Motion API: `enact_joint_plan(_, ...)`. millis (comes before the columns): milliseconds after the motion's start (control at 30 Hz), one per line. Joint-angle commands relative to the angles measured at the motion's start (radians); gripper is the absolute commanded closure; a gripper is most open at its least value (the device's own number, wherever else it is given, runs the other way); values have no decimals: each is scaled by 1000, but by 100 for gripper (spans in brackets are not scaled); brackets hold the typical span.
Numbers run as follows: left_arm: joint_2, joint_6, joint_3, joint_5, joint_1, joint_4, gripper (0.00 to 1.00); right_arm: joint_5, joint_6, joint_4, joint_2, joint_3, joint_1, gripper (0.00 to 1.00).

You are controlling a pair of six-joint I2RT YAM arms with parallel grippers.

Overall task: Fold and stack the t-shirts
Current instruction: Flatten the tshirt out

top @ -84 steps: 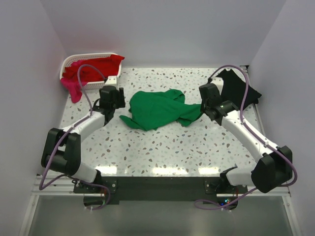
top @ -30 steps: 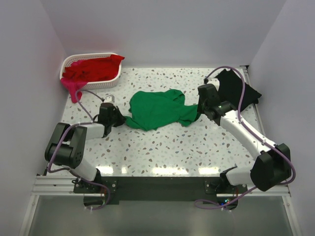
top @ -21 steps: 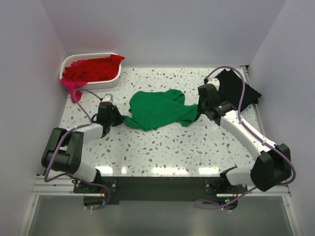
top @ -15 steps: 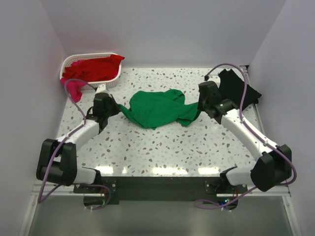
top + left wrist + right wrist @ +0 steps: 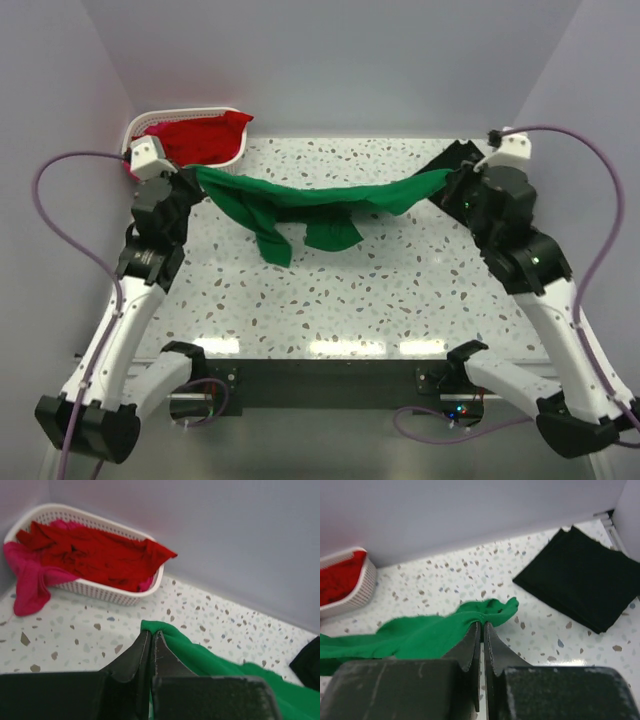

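Raised and drawn apart since the earlier view, the left end effector (image 5: 196,172) and the right end effector (image 5: 450,182) are now seen with the green t-shirt (image 5: 300,198) stretched between them above the worktop (image 5: 380,290).

Each end effector is clenched on a pinch of green cloth, the left at ten o'clock and the right at two o'clock. Between them the shirt is pulled into a narrow band, with two loose flaps drooping at centre; whether these touch the worktop cannot be told. Further out, a black t-shirt (image 5: 580,580) is laid folded flat at two o'clock, so one garment is judged finished. A red t-shirt (image 5: 95,560) is heaped in the white basket (image 5: 125,594) at eleven o'clock, and a pink t-shirt (image 5: 27,580) is draped over its rim. The green shirt is not yet spread or folded, so most of the task is judged to remain.
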State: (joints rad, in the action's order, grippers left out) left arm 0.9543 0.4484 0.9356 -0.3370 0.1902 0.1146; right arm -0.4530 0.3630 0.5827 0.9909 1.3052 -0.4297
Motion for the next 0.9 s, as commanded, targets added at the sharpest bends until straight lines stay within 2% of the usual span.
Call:
enact_joint_plan(0, -115, -39, 95, -86, -1, 42, 100, 5, -38, 9, -116, 91, 3, 100)
enact_joint_plan(167, -160, -56, 175, -70, -1, 53, 100, 79, -64, -4, -172, 147, 3, 100)
enact_joint_plan(300, -86, -74, 221, -27, -1, 7, 100, 83, -87, -90, -132, 149, 3, 100)
enact_joint_plan(533, 219, -109, 338, 4, -1, -58, 100, -22, -142, -185, 175, 242, 8, 100)
enact_joint_plan(700, 409, -132, 477, 21, -5, -73, 100, -29, -176, -196, 370, 411, 29, 100)
enact_joint_plan(867, 400, -120, 529, 55, -5, -98, 100, -30, -210, -182, 393, 535, 34, 100)
